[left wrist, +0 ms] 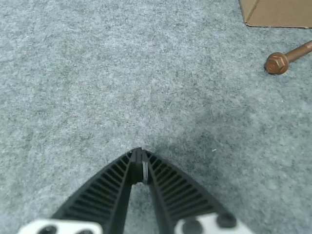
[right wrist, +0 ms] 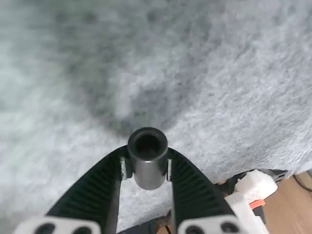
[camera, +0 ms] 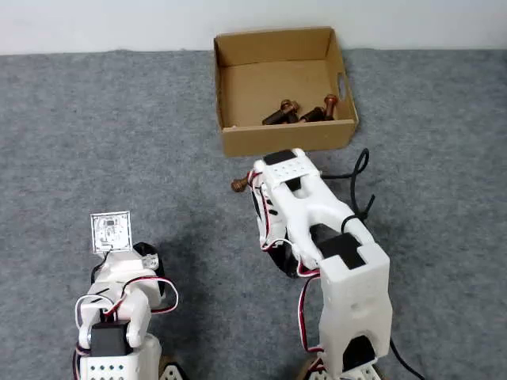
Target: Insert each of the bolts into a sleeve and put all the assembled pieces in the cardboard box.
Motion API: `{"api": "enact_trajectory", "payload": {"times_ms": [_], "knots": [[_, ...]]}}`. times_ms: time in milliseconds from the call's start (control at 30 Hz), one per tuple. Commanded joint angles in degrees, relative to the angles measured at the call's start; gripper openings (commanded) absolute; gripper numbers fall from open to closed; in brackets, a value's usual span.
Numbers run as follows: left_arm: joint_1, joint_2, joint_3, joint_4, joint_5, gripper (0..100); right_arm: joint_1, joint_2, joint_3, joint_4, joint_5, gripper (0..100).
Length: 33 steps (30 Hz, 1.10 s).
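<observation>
Right wrist view, your right claw (right wrist: 147,165) clamped on a black sleeve (right wrist: 147,146); left claw (left wrist: 139,163) pressed together, empty; loose bolt (camera: 239,185) on grey tabletop (camera: 119,134), at 7 o'clock of the cardboard box (camera: 285,138), assembled pieces (camera: 301,113) inside

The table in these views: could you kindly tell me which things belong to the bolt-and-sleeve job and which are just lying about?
Job:
- sleeve, held in the right hand
- loose bolt on the mat
- cardboard box with pieces inside
- left hand, shut and empty

Lying about:
- grey mat
- black cable
- white tag on the left arm
</observation>
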Motion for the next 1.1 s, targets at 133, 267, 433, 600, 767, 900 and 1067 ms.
{"api": "enact_trajectory", "payload": {"times_ms": [133,267,433,600,767,900,1067], "knots": [[-0.5,-0.2,-0.3,0.1,-0.4,0,-0.3,-14.9,-2.7,2.0,4.5,0.8],[-0.5,-0.2,-0.3,0.1,-0.4,0,-0.1,-17.6,-2.7,3.4,5.3,0.8],[-0.5,-0.3,-0.3,0.0,-0.4,0,0.0,-18.7,-2.3,5.3,5.3,0.8],[-0.4,-0.3,-0.3,-1.6,-0.3,0,-0.4,-24.2,1.8,5.2,5.4,0.8],[-0.4,-0.3,-0.3,-1.6,-0.3,0,0.0,-26.7,7.2,3.6,5.4,0.8],[-0.4,-0.3,-0.3,-1.6,-0.3,0,0.0,-27.3,8.0,4.1,5.4,0.8],[0.0,-0.3,-0.3,-0.5,-0.2,0,-0.5,-34.3,7.5,5.5,9.0,0.8]]}}
